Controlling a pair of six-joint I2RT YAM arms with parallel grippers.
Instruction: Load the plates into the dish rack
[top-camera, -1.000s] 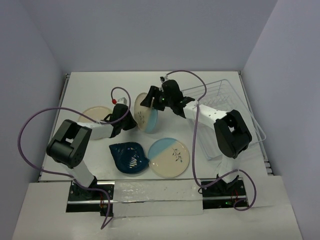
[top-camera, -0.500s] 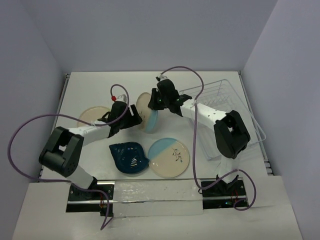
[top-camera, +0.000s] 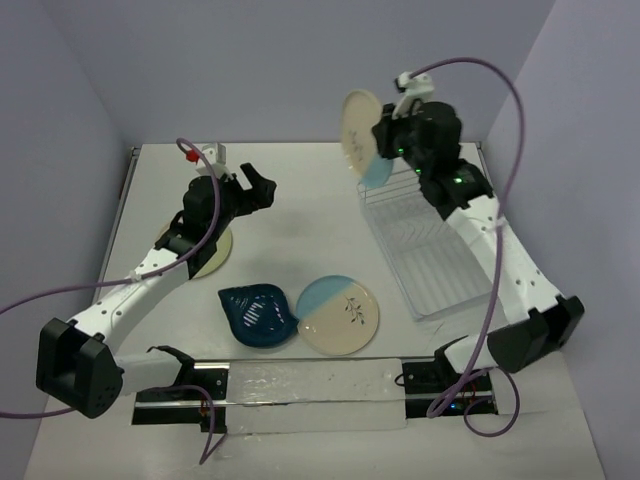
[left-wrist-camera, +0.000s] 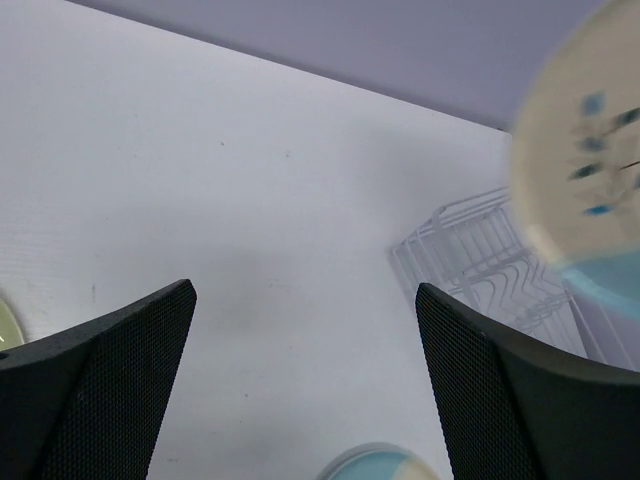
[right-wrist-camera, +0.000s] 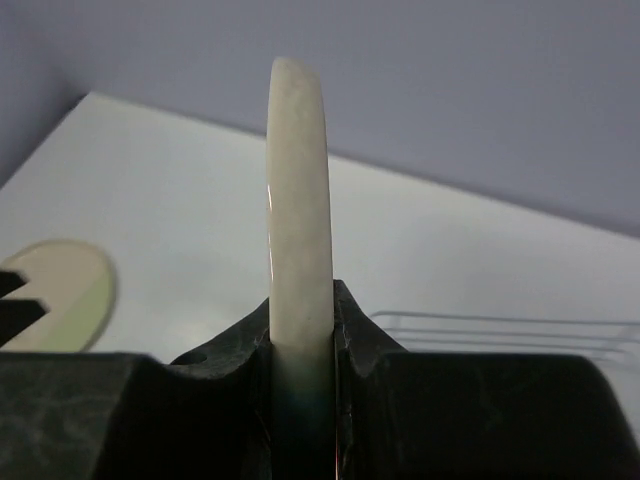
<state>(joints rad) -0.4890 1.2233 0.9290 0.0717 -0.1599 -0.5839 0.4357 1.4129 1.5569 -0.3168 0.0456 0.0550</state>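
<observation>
Top external view: the right gripper (top-camera: 384, 148) clamps a cream-and-blue sprig plate (top-camera: 358, 130) upright above the far end of the wire dish rack (top-camera: 432, 262). The left gripper (top-camera: 245, 175) gapes wide, empty, above the pale yellow plate (top-camera: 218, 253).

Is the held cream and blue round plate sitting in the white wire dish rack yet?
No, the right gripper holds the cream and blue round plate up in the air, outside the white wire dish rack.

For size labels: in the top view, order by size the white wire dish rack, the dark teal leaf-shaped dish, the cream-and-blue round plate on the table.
1. White wire dish rack
2-3. Cream-and-blue round plate on the table and dark teal leaf-shaped dish: nearly alike.
</observation>
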